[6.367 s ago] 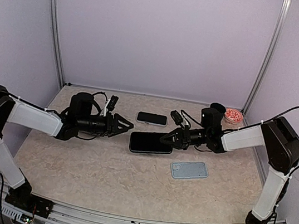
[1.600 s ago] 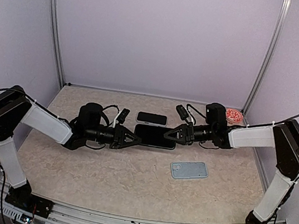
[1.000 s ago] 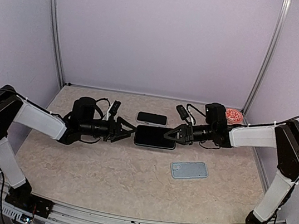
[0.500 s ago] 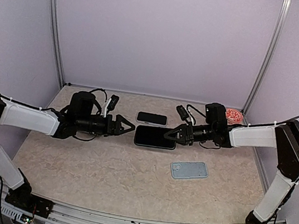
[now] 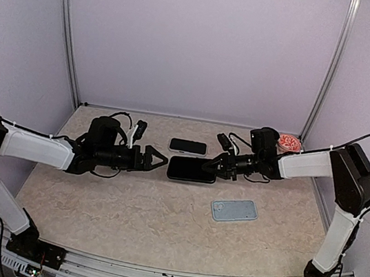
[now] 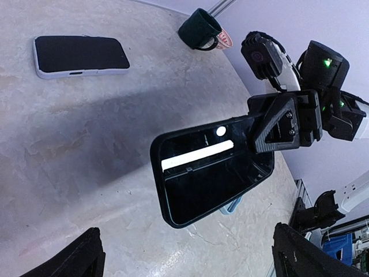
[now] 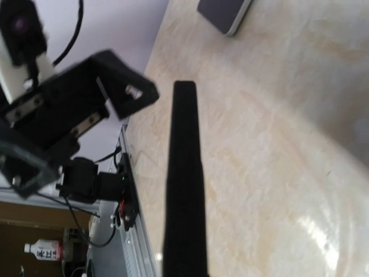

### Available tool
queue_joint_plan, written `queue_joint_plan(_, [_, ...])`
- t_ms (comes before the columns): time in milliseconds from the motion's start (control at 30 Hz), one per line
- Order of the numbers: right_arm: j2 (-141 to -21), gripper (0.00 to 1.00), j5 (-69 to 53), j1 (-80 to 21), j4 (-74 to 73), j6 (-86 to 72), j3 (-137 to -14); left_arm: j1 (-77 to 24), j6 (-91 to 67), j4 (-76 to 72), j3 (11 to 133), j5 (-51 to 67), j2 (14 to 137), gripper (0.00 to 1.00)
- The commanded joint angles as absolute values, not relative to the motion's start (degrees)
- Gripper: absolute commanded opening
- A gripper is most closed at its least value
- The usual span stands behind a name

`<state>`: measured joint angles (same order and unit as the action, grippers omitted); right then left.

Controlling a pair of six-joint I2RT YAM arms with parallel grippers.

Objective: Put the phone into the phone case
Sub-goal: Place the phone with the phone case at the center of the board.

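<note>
Phone case (image 6: 210,176), black, hangs above the middle of the worktop with its hollow side facing the left wrist camera. The right gripper (image 5: 215,170) pinches one short end. The left gripper (image 5: 157,158) faces the other end with its fingers (image 6: 86,257) spread, touching nothing. The phone (image 5: 188,147) lies flat just behind, toward the far edge. A pale-blue cover (image 5: 234,210) lies nearer the right edge.

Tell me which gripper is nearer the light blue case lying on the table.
Right. The right gripper, holding the black case, sits just behind the light blue case in the top view; the open left gripper is well off to its left.
</note>
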<state>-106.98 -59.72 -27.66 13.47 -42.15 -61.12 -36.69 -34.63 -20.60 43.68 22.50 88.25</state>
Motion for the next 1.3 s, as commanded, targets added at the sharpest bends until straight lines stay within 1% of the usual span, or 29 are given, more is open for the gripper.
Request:
queue_joint_plan(0, [-109.6, 0.0, -59.4, -27.2, 13.4, -43.2, -66.4, -36.4, -35.8, -22.7, 42.7, 20.9, 87.6, 0.99])
queue_joint_plan(500, [-123.3, 0.0, -57.8, -27.0, 6.3, -43.9, -82.1, -35.8, -37.7, -23.6, 42.1, 19.9, 88.1, 0.99])
queue_joint_plan(767, [-128.5, 0.0, -58.0, -26.2, 5.2, -44.6, -86.1, -35.6, -38.0, -23.5, 41.6, 19.6, 87.8, 0.99])
queue_joint_plan(1067, [-131.5, 0.0, -58.0, -25.3, 3.5, -44.8, -89.1, -35.6, -39.1, -24.8, 41.3, 20.2, 88.5, 0.99])
queue_joint_plan(1267, [-133.7, 0.05, -58.8, -25.1, 0.6, -44.0, -92.0, -35.6, -39.2, -25.4, 40.7, 20.5, 88.8, 0.99])
